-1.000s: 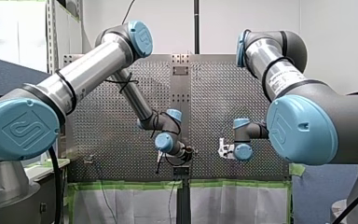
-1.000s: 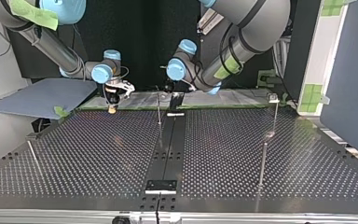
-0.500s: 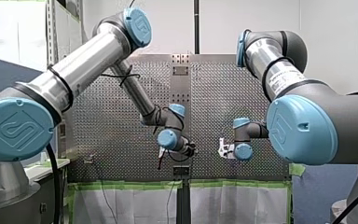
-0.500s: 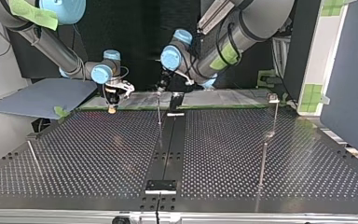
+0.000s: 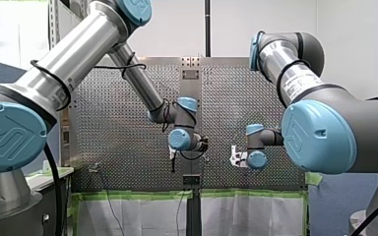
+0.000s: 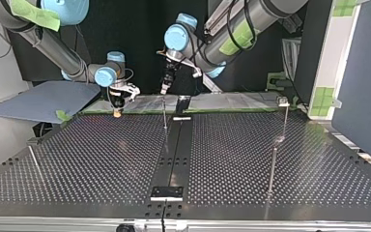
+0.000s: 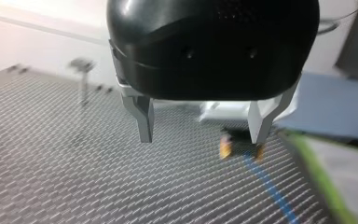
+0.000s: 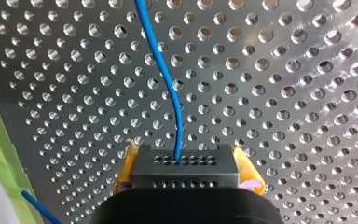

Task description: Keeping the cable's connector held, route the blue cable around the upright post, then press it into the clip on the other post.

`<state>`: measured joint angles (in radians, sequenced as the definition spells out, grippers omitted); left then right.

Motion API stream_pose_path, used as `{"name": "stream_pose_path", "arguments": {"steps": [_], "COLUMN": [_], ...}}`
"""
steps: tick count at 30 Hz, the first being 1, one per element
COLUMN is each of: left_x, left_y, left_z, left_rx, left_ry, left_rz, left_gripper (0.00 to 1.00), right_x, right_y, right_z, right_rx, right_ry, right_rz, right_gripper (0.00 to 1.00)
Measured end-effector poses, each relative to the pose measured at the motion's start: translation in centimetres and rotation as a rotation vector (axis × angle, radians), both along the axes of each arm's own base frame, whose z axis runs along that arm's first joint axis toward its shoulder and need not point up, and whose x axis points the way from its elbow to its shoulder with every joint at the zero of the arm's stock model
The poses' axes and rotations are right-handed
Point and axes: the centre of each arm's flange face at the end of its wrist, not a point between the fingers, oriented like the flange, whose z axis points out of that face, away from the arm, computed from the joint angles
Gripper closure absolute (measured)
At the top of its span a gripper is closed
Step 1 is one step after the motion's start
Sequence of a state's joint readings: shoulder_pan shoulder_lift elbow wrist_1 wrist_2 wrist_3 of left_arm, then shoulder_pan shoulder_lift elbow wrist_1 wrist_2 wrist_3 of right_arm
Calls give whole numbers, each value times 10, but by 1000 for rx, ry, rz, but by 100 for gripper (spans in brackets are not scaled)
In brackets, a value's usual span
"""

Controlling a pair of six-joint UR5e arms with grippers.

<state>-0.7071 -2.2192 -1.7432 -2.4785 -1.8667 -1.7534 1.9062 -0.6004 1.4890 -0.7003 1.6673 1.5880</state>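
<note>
My right gripper (image 8: 187,181) is shut on the black connector (image 8: 185,164), which sits between its yellow pads (image 8: 125,171). The blue cable (image 8: 167,79) runs from the connector out over the perforated plate. In the top view the right gripper (image 6: 117,111) hangs low over the far edge of the table at the left. My left gripper (image 6: 164,87) hovers open and empty above a thin upright post (image 6: 164,114). From the left wrist, the metal fingers (image 7: 143,119) stand wide apart, with the connector (image 7: 239,140) and blue cable (image 7: 270,186) beyond them. A clip-topped post (image 6: 284,103) stands at the top view's right.
Another slim post (image 6: 273,165) rises nearer the camera at the top view's right, and a short rod (image 6: 34,162) at its left. A black rail (image 6: 174,145) runs down the table's middle. A grey-blue sheet (image 6: 43,99) lies beyond the far left corner.
My left arm has risen and swung its gripper up off the table edge, towards the top view's left, above the thin post. The right arm has stayed put.
</note>
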Motion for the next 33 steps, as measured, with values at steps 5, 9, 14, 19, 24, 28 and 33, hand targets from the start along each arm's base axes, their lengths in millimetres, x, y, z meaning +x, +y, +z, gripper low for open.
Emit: {"name": "stream_pose_path", "arguments": {"steps": [5, 9, 14, 19, 24, 28, 33], "left_x": [12, 12, -4, -20, -38, -51, -60], "left_y": [28, 50, 64, 75, 85, 93, 100], "left_z": [17, 26, 35, 46, 55, 61, 65], "left_rx": [-77, -110, -138, -167, -168, -166, -159], "left_ry": [-17, 5, 37, 36, 36, 34, 32], "left_rz": [59, 100, 127, 133, 130, 127, 126], "left_gripper": [0, 0, 0, 0, 0, 0, 0], "right_x": [1, 2, 1, 0, -1, -2, 0], "right_y": [0, 1, 0, 0, 0, 0, 1], "right_z": [0, 0, 0, 0, 0, -1, -2], "right_rx": [2, 4, 4, 7, 9, 15, 19], "right_ry": [-7, -11, -14, -13, -13, -11, -8], "right_rz": [9, 13, 12, 11, 11, 9, 12], "right_gripper": [100, 100, 100, 100, 100, 100, 100]}}
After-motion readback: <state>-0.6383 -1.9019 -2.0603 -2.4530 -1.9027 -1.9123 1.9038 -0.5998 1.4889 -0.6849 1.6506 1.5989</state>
